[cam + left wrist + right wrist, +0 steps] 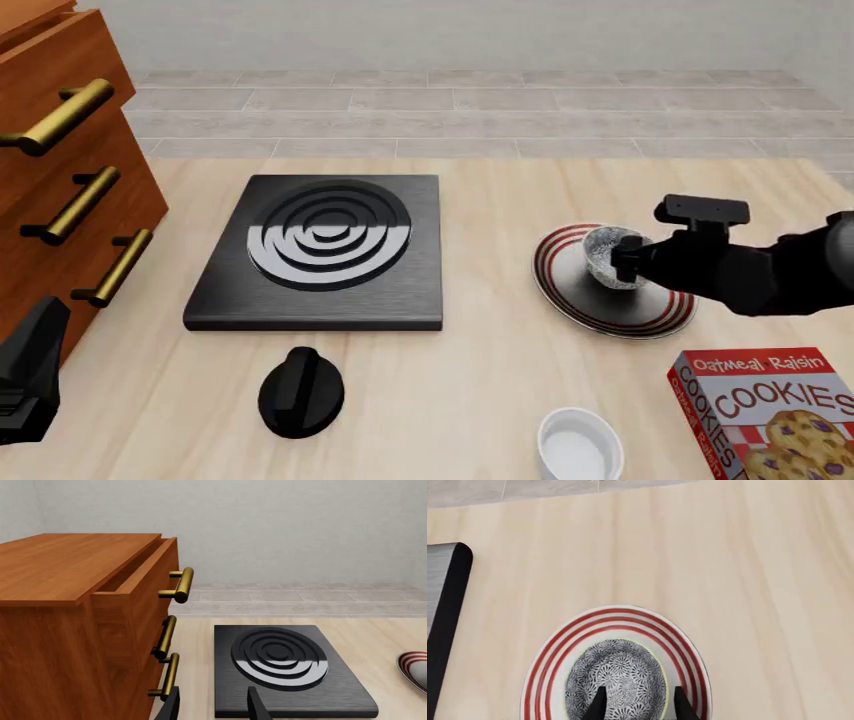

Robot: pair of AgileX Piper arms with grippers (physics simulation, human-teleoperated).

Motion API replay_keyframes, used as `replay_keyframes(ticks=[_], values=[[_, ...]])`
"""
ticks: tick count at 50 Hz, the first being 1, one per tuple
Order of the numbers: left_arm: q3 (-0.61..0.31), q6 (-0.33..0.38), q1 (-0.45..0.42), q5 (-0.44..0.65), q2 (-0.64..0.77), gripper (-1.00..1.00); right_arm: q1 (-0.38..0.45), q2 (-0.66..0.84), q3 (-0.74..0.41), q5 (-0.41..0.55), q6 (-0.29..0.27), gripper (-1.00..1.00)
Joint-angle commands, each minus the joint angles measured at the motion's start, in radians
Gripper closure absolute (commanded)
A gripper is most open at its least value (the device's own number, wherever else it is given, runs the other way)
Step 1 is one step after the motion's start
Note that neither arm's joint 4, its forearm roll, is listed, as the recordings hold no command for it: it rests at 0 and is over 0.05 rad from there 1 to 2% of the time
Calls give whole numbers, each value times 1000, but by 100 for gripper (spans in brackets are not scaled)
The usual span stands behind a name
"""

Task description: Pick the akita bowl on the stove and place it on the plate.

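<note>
The akita bowl [603, 252] sits upright on the red-striped plate [627, 320], to the right of the black stove [320, 250], whose rings are bare. My right gripper [625, 262] hangs over the bowl and is open. In the right wrist view one fingertip [599, 705] is inside the bowl [617, 672] and the other is just outside its rim, over the plate [547, 665]. My left gripper [210, 705] is open and holds nothing. It hovers well short of the stove, in front of the cabinet, and shows low at the left edge [34, 360] of the front view.
A wooden cabinet [67, 150] with brass handles stands at the left, its top drawer [133, 575] slightly pulled out. A black round knob [300, 392] lies in front of the stove. A white cup [581, 445] and a cookie box [767, 415] sit at the front right.
</note>
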Motion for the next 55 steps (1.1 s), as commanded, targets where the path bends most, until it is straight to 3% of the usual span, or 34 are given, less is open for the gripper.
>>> replay_keyframes(ticks=[1, 5, 10, 18, 23, 25, 26, 45, 55], values=[[0, 0, 0, 0, 0, -100, 11, -25, 16, -7, -32, -100], [0, 0, 0, 0, 0, -100, 19, -41, 19, -1, -60, -100], [0, 0, 0, 0, 0, -100, 21, -61, 21, 6, -57, -100], [0, 0, 0, 0, 0, -100, 2, -128, 19, 33, -116, -100], [0, 0, 0, 0, 0, -100, 8, -154, 17, 45, -122, -100], [0, 0, 0, 0, 0, -100, 14, -162, 23, 38, -153, -100], [0, 0, 0, 0, 0, -100, 16, -163, 21, 42, -132, -100], [0, 0, 0, 0, 0, -100, 45, -258, 25, 73, -142, -100], [0, 0, 0, 0, 0, -100, 62, -367, 66, 60, -206, -100]])
